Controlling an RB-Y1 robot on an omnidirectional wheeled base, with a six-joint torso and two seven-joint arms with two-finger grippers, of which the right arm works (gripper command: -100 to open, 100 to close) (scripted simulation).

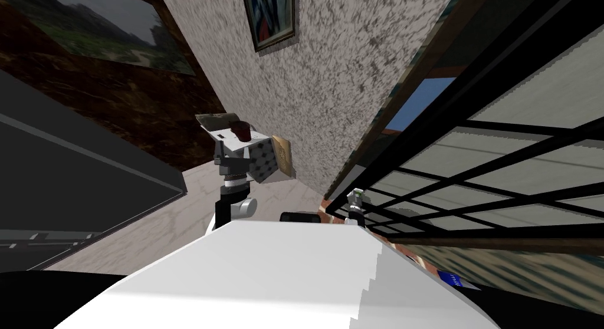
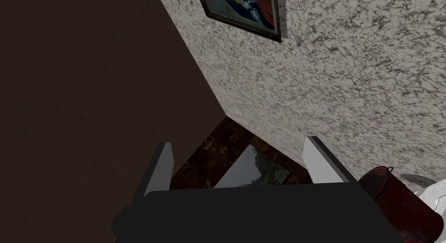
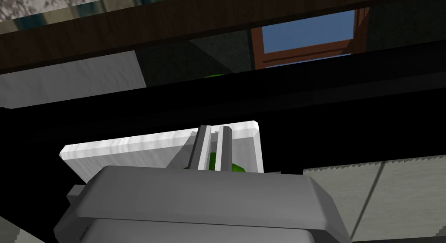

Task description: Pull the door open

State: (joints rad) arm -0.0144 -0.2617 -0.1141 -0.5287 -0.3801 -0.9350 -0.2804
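Finding: the door (image 1: pixel 501 128), black-framed with a grid of pale panes, stands close on my right side, and its lower edge runs down beside my body.

Right gripper (image 3: pixel 214 130): it sits at the door's black frame, against a white handle (image 3: pixel 130 149). My fingers are drawn narrow, nearly together, with a thin light strip of the handle between them. I judge this a pinch on the handle's edge, not a deep hold.

Left gripper (image 2: pixel 238 142): it is held well away from the door and its fingers are spread wide, holding nothing.

Risks:
- The shallow pinch may slide off the handle if I pull askew to the door's swing.
- I stand very near the door, so the leaf could strike my body as it opens.
- A slip could drive my fingers into a pane.
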